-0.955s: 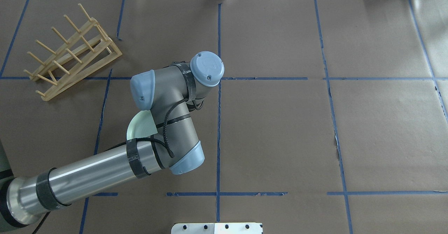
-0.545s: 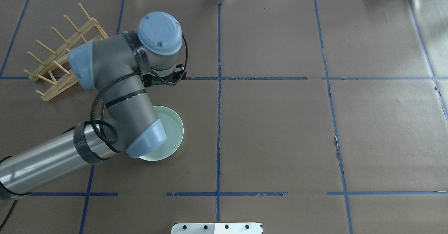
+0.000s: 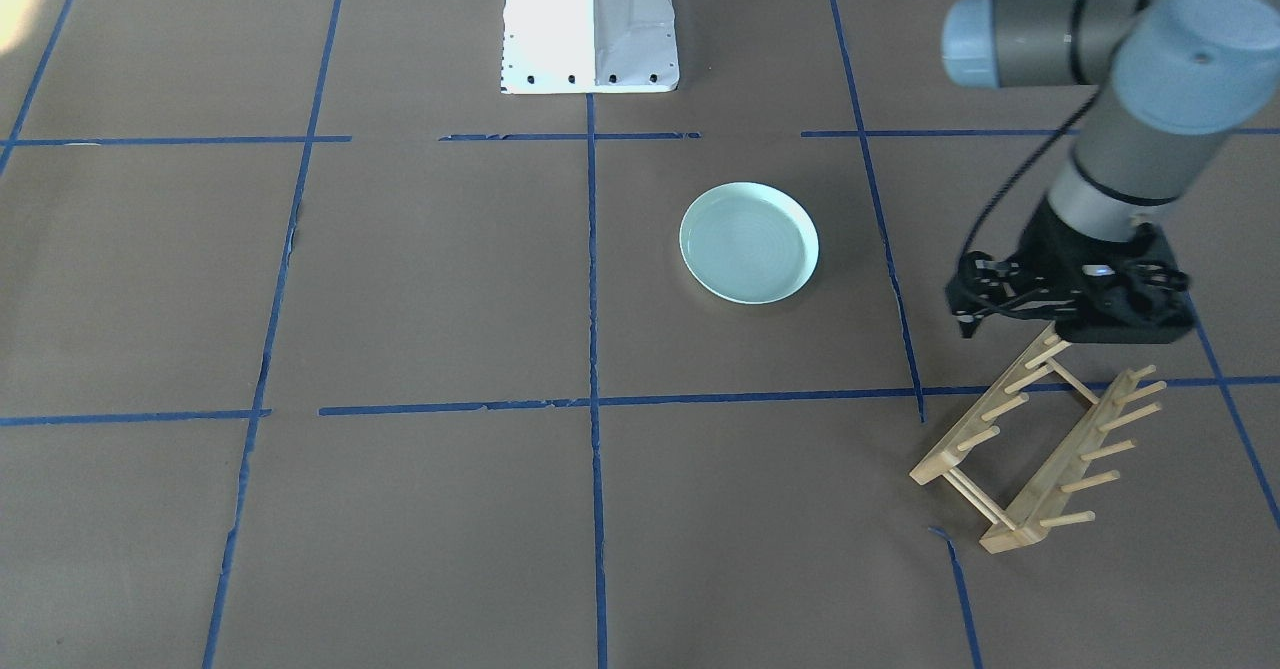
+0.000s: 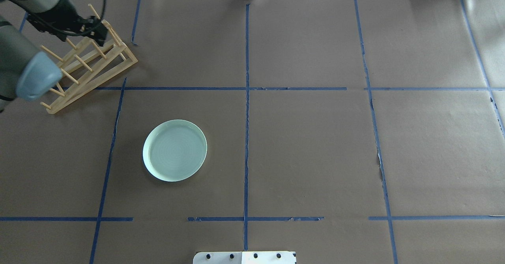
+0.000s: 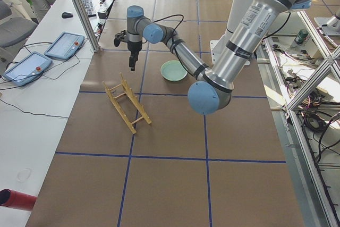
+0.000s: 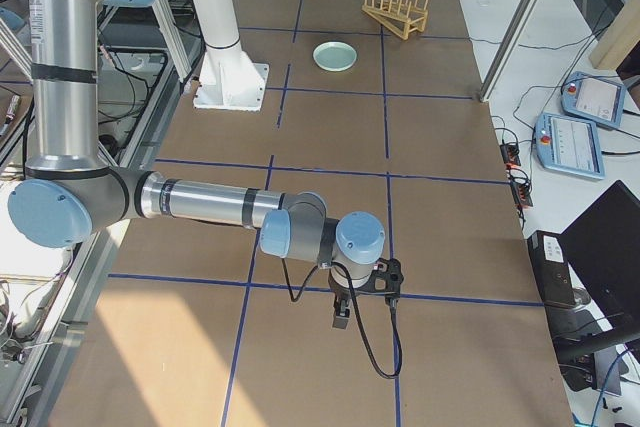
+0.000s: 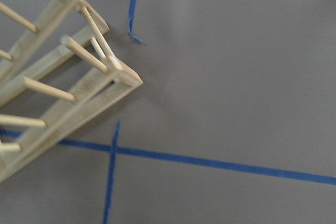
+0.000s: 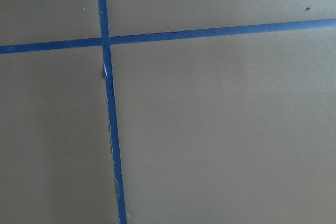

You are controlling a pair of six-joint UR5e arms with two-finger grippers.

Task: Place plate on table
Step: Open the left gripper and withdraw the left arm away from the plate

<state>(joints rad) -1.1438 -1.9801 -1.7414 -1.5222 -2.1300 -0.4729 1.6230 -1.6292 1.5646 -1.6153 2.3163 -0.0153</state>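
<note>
The pale mint-green plate (image 4: 174, 156) lies flat on the brown paper table (image 4: 315, 145), left of the centre tape line, with nothing touching it. It also shows in the front view (image 3: 749, 242) and both side views (image 5: 173, 70) (image 6: 335, 55). My left gripper (image 4: 85, 29) hangs above the far end of the wooden peg rack (image 4: 85, 60), well away from the plate; I cannot tell whether its fingers are open or shut. It holds nothing that I can see. My right gripper (image 6: 341, 319) points down over bare table at the robot's right end, and I cannot tell whether it is open or shut.
The wooden rack (image 3: 1040, 449) stands empty at the far left corner, close under the left wrist, and fills the left of the left wrist view (image 7: 68, 77). The white robot base (image 3: 590, 19) sits at the near table edge. The right wrist view shows only paper and tape.
My left arm has swung away from over the plate to the far left, above the rack. The plate now lies fully uncovered on the table, where it lay half a second ago.
</note>
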